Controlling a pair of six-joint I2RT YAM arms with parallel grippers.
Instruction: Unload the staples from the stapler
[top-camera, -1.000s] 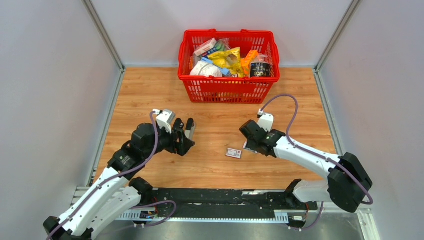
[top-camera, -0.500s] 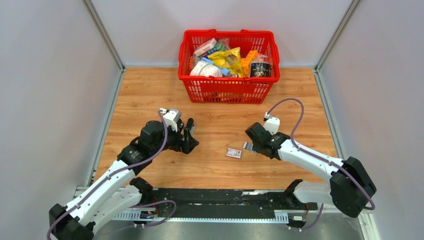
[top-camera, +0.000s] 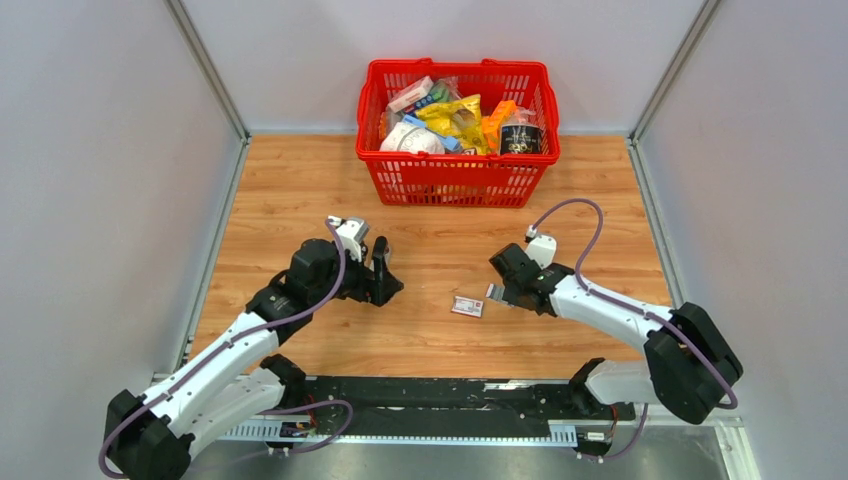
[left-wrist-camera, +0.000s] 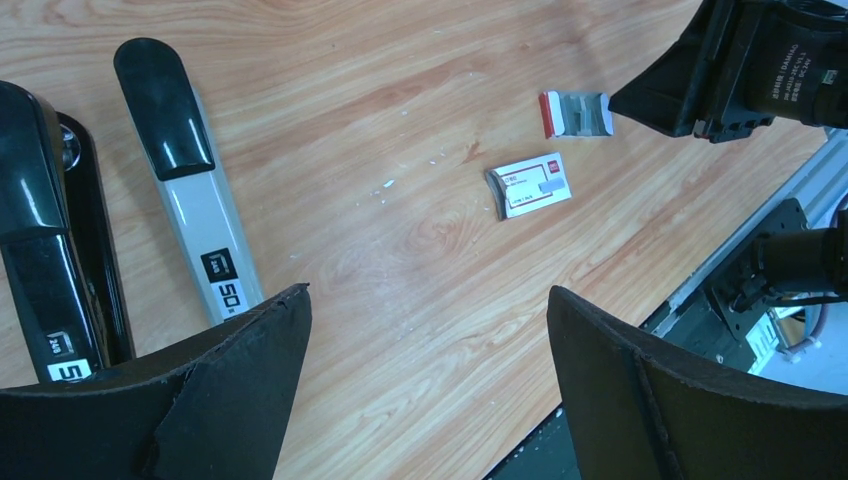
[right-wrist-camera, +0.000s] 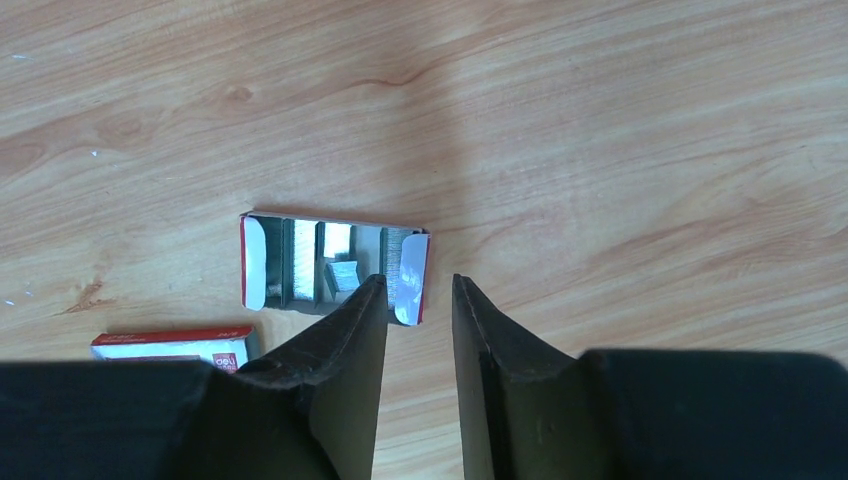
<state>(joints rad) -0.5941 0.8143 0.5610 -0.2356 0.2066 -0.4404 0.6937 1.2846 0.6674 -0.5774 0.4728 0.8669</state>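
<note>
Staples (right-wrist-camera: 340, 271) sit in a tray (right-wrist-camera: 262, 266) beneath the outstretched right end effector (right-wrist-camera: 417, 286).

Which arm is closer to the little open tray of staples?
Right. The right fingers are at the tray's edge; the left fingers are well away across the table, beside the stapler.

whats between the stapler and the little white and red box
Nothing but bare wooden table and a few tiny pale specks between the stapler and the white-and-red box; the left wrist view shows it.
</note>
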